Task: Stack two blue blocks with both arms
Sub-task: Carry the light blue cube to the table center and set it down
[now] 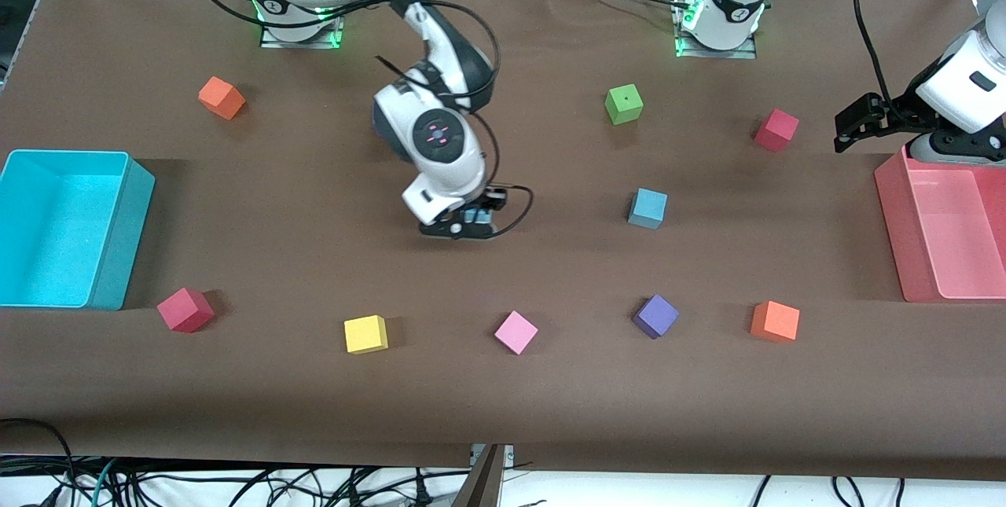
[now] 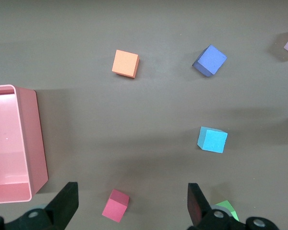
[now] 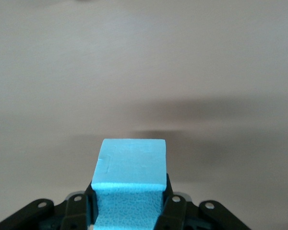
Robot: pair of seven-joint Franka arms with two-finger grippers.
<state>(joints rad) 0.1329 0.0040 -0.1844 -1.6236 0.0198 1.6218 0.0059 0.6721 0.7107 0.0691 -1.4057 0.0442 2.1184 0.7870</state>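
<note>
Here, one small sky-blue foam cube (image 3: 130, 179) is clamped in the closed jaws of the right gripper (image 1: 471, 218) low over the mid-tabletop (image 1: 314, 405); the second sky-blue foam cube (image 1: 648, 208) rests toward the left arm's end; the left gripper (image 1: 857, 123) waits, jaws wide and empty, high beside the pink plastic bin (image 1: 904, 255).

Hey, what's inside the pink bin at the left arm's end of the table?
The pink bin shows only its bare pink floor; no block lies in the visible part. The left gripper, open, hangs beside its rim, and the arm's wrist covers the bin's corner nearest the bases, so that bit can't be checked.
</note>
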